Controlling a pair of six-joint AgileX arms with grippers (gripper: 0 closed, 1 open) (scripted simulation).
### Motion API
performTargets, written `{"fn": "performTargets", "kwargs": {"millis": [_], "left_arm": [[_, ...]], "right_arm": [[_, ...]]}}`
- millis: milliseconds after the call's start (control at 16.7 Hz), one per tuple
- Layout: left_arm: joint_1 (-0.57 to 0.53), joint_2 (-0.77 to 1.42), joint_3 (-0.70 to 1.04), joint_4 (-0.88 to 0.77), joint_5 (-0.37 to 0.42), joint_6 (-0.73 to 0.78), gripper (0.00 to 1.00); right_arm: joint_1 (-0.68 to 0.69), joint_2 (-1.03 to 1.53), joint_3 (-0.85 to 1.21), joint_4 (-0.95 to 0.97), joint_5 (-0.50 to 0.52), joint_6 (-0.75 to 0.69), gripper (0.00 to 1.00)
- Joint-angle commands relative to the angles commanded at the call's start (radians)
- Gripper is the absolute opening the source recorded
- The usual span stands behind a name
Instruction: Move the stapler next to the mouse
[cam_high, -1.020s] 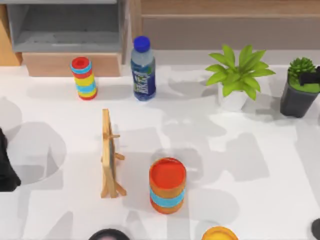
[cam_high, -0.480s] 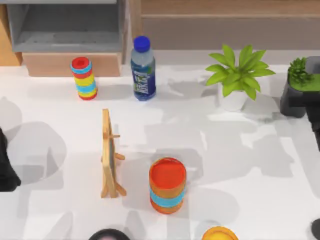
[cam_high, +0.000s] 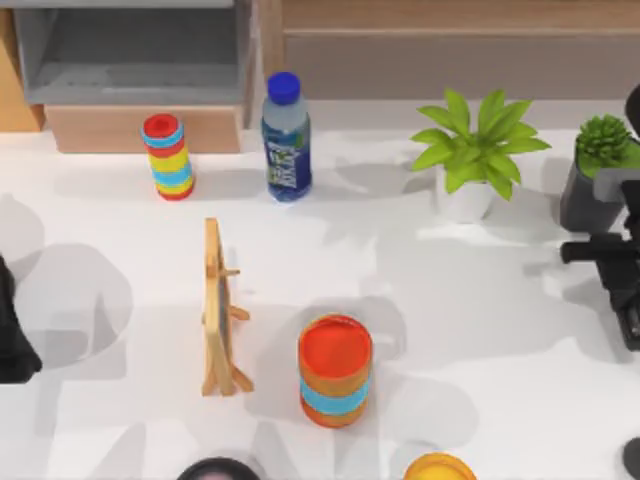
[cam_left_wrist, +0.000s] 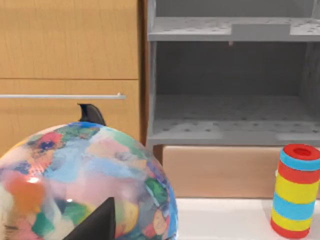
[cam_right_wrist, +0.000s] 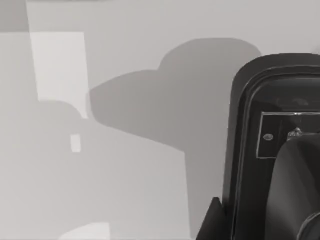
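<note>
The right claw (cam_high: 612, 252) hangs over the bench (cam_high: 470, 300) at its right edge, just in front of a dark potted plant (cam_high: 598, 178). I cannot tell whether its fingers are apart or together. In the right wrist view the stapler (cam_right_wrist: 246, 150) lies flat on the bench directly below this claw. It is a black body with a rounded corner and a raised rim. A pale outlined panel on its top carries small light marks, too small to read.

A leafy green plant (cam_high: 478, 150) in a white pot stands to the left of the right claw. A striped orange cup (cam_high: 335, 370) sits well apart from it, farther left and nearer the front edge.

The left claw (cam_left_wrist: 95, 170) is parked at the bench's left edge. Its fingers are apart, and a multicoloured globe (cam_left_wrist: 75, 175) sits close in front of them. Beyond the globe stand a grey shelf unit (cam_left_wrist: 230, 80) and a small striped cup (cam_left_wrist: 296, 192).

Between the two claws are a wooden easel (cam_high: 220, 310) and a water bottle (cam_high: 286, 140) with a blue cap. The bottle's blue-and-green label bears white lettering that cannot be read.
</note>
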Motion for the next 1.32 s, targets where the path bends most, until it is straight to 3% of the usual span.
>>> {"fn": "performTargets", "kwargs": {"millis": [180, 960, 1320], "left_arm": [[0.000, 0.000, 0.000, 0.000, 0.000, 0.000, 1.00], [0.000, 0.000, 0.000, 0.000, 0.000, 0.000, 1.00], [0.000, 0.000, 0.000, 0.000, 0.000, 0.000, 1.00]], "right_arm": [[0.000, 0.000, 0.000, 0.000, 0.000, 0.000, 0.00], [0.000, 0.000, 0.000, 0.000, 0.000, 0.000, 0.98], [0.000, 0.000, 0.000, 0.000, 0.000, 0.000, 1.00]]}}
